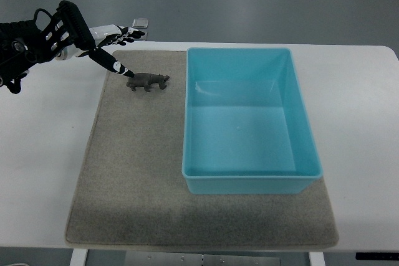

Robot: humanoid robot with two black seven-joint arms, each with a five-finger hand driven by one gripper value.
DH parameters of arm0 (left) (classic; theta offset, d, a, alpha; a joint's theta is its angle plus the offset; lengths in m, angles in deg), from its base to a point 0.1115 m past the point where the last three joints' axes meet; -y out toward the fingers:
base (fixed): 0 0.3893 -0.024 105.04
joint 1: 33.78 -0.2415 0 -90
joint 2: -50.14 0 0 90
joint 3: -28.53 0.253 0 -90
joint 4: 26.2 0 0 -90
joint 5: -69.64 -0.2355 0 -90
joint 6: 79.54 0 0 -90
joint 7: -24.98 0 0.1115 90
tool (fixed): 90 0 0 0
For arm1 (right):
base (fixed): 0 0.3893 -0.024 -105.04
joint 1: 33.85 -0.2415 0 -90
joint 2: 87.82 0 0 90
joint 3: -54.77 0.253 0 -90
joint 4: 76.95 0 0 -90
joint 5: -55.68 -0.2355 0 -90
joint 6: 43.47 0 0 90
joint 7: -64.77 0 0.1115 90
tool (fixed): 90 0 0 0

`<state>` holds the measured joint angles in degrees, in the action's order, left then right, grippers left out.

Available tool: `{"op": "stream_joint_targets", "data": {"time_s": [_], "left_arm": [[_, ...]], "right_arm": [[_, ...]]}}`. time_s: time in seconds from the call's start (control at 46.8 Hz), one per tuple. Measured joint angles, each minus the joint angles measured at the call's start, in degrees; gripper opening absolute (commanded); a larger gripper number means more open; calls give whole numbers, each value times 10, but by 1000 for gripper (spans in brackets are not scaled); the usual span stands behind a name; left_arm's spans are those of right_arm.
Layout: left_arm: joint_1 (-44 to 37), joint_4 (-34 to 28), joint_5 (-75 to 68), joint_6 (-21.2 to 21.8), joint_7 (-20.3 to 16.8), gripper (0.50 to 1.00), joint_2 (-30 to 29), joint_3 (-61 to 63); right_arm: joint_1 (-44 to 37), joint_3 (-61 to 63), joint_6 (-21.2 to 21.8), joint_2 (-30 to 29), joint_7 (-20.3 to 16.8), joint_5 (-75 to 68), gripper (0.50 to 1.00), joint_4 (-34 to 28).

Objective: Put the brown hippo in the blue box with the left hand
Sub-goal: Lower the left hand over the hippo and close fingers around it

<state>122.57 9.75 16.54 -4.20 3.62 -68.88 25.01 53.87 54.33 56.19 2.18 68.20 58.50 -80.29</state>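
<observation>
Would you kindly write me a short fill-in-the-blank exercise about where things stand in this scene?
1. The brown hippo stands on the grey ____, outside the box.
2. The blue box holds ____.
3. The left hand reaches in from the picture's ____ edge, one fingertip by the hippo's rear.
4. The hippo lies to the ____ of the box in the picture.

Missing words: mat; nothing; left; left

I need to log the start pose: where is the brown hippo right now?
In the top view, the brown hippo stands on the grey mat near its far left corner, just left of the blue box, with the left robot hand reaching toward it.
</observation>
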Motion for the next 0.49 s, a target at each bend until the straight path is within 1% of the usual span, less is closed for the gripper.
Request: {"op": "stream_joint_targets", "data": {"time_s": [0.086,0.128,0.492], "left_arm": [[0,9,-29,27,0,984,0,0],[0,12,-36,32,0,986,0,0],[-8,13,-70,35,0,984,0,4]], "right_arm": [[0,0,0,0,0,0,936,0],[0,0,0,0,0,0,936,0],[0,0,0,0,0,0,936,0]]}}
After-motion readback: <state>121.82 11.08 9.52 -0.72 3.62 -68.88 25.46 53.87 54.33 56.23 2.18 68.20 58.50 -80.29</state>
